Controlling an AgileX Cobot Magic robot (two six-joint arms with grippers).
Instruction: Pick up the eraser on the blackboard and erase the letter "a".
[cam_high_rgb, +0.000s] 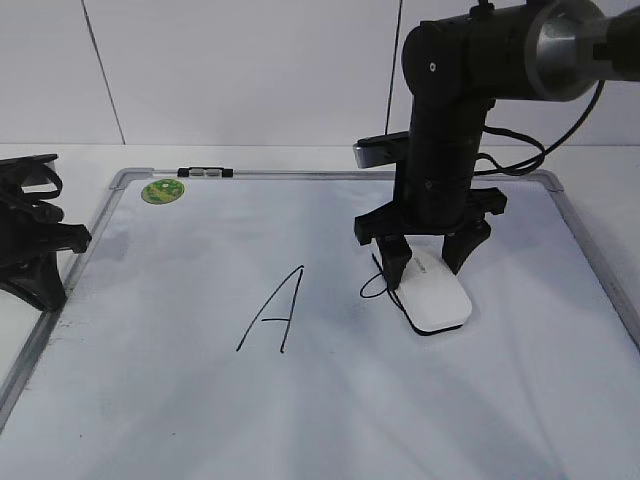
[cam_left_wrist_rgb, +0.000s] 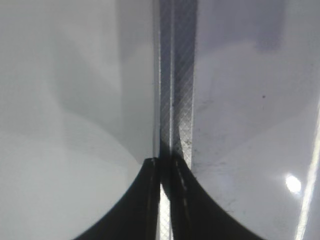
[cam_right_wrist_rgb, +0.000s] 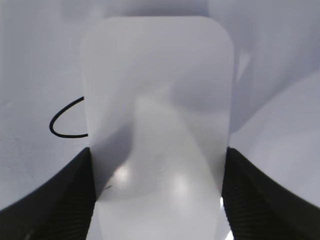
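The white eraser (cam_high_rgb: 438, 298) lies on the blackboard (cam_high_rgb: 180, 410), covering the right part of the small letter "a" (cam_high_rgb: 372, 285). My right gripper (cam_high_rgb: 430, 262) points down over the eraser's far end, its two fingers pressed against the eraser's sides. In the right wrist view the eraser (cam_right_wrist_rgb: 160, 115) fills the space between the fingers (cam_right_wrist_rgb: 157, 160), and a curve of the "a" (cam_right_wrist_rgb: 62, 122) shows to its left. My left gripper (cam_high_rgb: 40, 240) rests at the board's left edge, shut and empty (cam_left_wrist_rgb: 165, 162), over the board's metal frame (cam_left_wrist_rgb: 172, 75).
A larger capital "A" (cam_high_rgb: 275, 310) is drawn left of the eraser. A round green magnet (cam_high_rgb: 162, 191) sits at the board's far left corner, with a small clip (cam_high_rgb: 205, 172) on the top frame. A white wall stands behind.
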